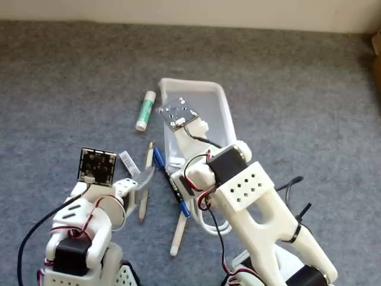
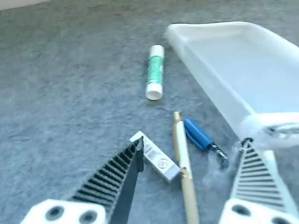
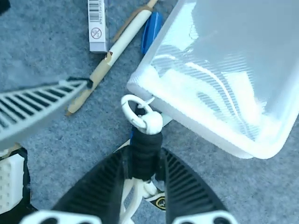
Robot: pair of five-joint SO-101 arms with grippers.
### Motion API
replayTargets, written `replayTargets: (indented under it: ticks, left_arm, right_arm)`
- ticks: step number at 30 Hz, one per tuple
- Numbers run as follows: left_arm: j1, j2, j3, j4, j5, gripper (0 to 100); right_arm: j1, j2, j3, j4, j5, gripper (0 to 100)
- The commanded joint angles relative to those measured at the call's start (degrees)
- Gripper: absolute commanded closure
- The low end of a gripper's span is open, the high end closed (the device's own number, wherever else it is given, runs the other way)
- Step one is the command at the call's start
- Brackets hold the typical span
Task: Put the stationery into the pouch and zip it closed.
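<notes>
Right end effector (image 3: 142,161) is clamped on the zip pull (image 3: 144,140) of the pouch (image 3: 224,70) and should steady it. Left end effector (image 2: 191,147), wide open, should straddle the pen (image 2: 182,156) squarely before closing.

Reference item: pouch (image 1: 199,113), lying on the carpet (image 1: 297,77).

- Glue stick (image 1: 144,110): left of the pouch's far half, apart from it.
- Capped pen (image 1: 158,158): just beside the pouch's near-left corner, running on toward the near side.
- Ballpoint pen (image 1: 144,185): next left of the capped pen.
- Small box (image 1: 129,162): left again, farthest from the pouch of these three.
- Marker (image 1: 178,232): nearer than the pouch's near end, apart from it.
- Zip pull (image 3: 140,116): at the pouch's near corner, clamped in the right gripper (image 3: 144,158).
- Left gripper (image 2: 192,144): left of the pouch's near end, jaws spread above the ballpoint pen.
</notes>
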Motion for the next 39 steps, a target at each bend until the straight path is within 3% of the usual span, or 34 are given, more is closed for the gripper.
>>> replayTargets:
  ticks: [1, 10, 17, 33, 39]
  left_arm:
    - [5.8, -0.3, -4.5, 0.7, 2.5, 69]
    - [8.9, -0.3, -3.4, 0.4, 2.5, 70]
    - [7.0, -0.3, 6.1, -9.2, 2.4, 70]
    - [5.3, -0.3, 12.4, -15.7, 2.2, 70]
    - [4.1, -0.3, 13.0, -19.2, 1.6, 80]
  right_arm:
    - [0.9, -2.2, -5.0, 1.2, 0.6, 99.3]
    - [0.7, -2.2, -5.2, 1.5, 0.6, 99.3]
    - [0.6, -2.2, -5.3, 3.2, 0.6, 99.3]
    - [-3.9, -2.2, -5.3, 4.4, -0.4, 99.3]
    - [-4.1, -2.2, -8.5, 8.2, -0.3, 99.3]
